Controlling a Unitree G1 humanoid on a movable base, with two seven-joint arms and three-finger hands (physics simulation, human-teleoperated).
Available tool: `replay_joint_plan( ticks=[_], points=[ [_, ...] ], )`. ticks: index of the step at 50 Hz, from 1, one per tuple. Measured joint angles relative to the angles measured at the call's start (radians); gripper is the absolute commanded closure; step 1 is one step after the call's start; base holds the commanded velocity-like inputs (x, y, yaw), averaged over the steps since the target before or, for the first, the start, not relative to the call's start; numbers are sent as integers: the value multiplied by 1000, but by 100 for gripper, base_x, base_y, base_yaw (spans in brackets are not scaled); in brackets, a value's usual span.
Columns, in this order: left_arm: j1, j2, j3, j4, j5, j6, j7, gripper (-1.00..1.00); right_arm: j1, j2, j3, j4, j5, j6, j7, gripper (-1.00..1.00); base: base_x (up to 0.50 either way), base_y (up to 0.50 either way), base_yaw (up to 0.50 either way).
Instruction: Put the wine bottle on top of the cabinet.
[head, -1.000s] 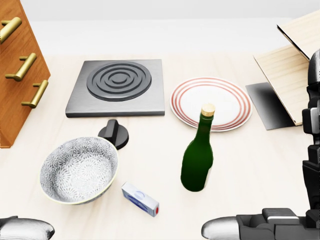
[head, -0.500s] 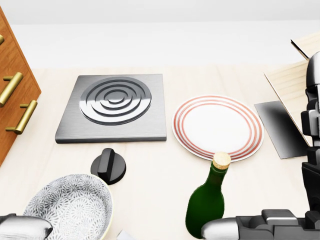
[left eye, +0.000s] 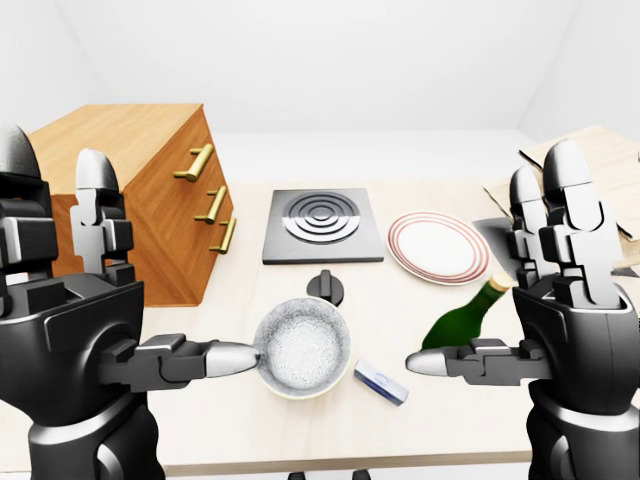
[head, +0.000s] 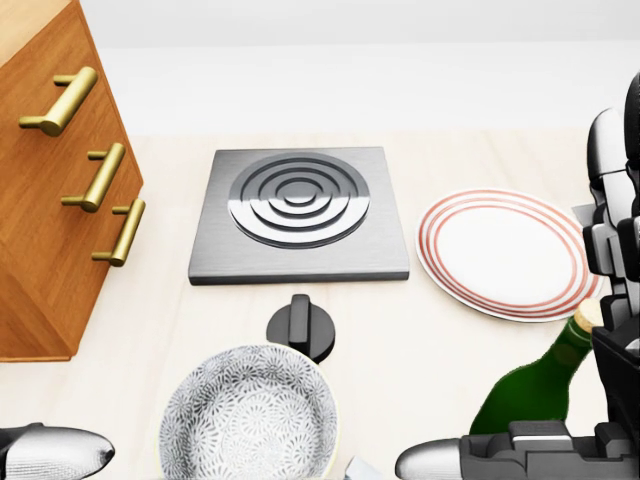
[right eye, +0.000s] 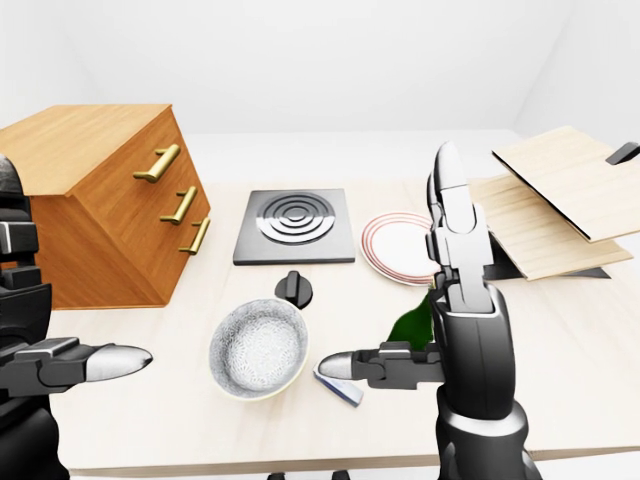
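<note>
one green wine bottle (left eye: 462, 317), corked, upright

Left-eye view: cabinet (left eye: 140, 200) at far left of the surface (left eye: 240, 410). Hob (left eye: 322, 226) just right of it, plate (left eye: 438, 248) right of hob. Knob (left eye: 325, 287) below hob, bowl (left eye: 301, 347) below knob. Small box (left eye: 381, 383) at bowl's lower right. Wine bottle (left eye: 463, 314) upright, below plate, beside right robot hand (left eye: 560, 270). Boards (right eye: 560, 200) at far right.
</note>
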Motion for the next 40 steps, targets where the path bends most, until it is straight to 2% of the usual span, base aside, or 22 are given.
replay_joint_plan(
  ticks=[9,40],
  points=[
    [5,-1,0,5,1,0,-4,-100,6,7,0,0,-12,0,5,-100,0,50,0],
    [17,-5,-2,36,3,0,-11,-100,69,34,-44,0,72,0,7,-100,0,0,0]
  ],
)
